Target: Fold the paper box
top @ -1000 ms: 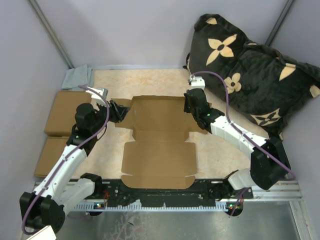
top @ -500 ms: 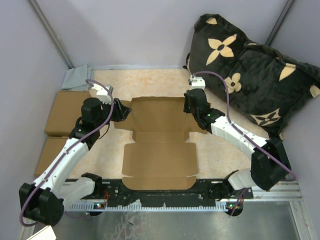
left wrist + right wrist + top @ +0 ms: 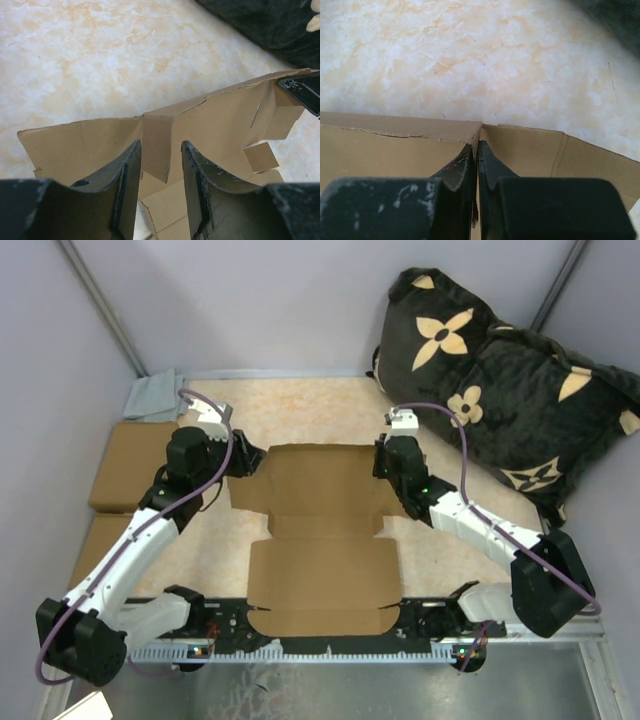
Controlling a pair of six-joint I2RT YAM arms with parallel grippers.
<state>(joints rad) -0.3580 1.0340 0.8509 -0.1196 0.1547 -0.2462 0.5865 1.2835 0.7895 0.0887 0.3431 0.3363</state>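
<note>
While the paper box (image 3: 322, 540) lies opened out at the middle of the table (image 3: 300, 405), its near panels flat and reaching toward the arm bases, its far panel is raised off the surface as a low wall. Left gripper (image 3: 246, 462) at the box's far left corner: jaws apart, one finger (image 3: 129, 172) on either side of a short folded flap at that corner; contact with the card cannot be told. Right gripper (image 3: 381, 462) at the far right corner: jaws together, pinched on the thin top edge of the raised wall where it meets the side flap. Two brown cardboard blocks (image 3: 135, 465) lie left of the box, well apart from it. Grey cloth (image 3: 155, 395) at the far left corner. Dark flower-patterned pillow (image 3: 500, 370) at far right.
</note>
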